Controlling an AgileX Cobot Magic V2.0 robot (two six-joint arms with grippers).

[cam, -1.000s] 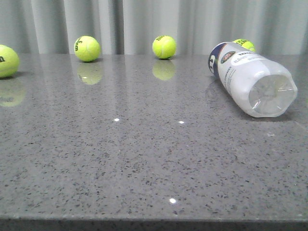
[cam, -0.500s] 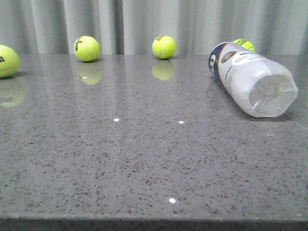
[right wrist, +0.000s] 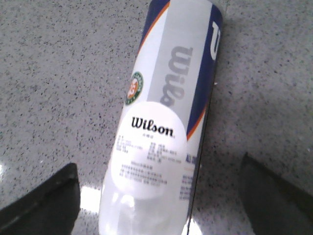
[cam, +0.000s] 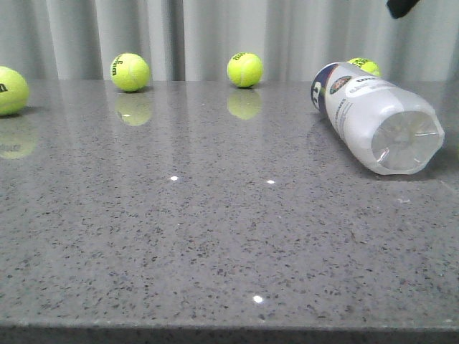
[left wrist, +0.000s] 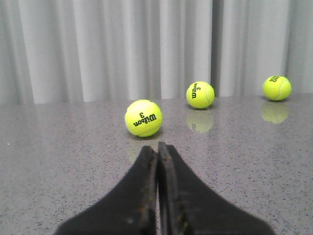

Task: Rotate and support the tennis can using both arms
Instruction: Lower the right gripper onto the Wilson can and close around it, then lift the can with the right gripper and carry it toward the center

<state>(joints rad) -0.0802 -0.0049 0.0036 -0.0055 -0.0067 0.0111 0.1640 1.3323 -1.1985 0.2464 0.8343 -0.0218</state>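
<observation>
While the tennis can (cam: pixel 373 118) lies on its side on the counter (cam: pixel 215 236), I see my right hand (right wrist: pixel 159 196) spread wide above it, empty; my left hand (left wrist: pixel 157 196) is pressed closed, holding nothing.

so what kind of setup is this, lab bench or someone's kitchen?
Most likely a staged test bench, not a lived-in room. A bare grey speckled stone-look table sits before a plain pale curtain, and the only things on it are a lying tennis can and scattered tennis balls.
</observation>
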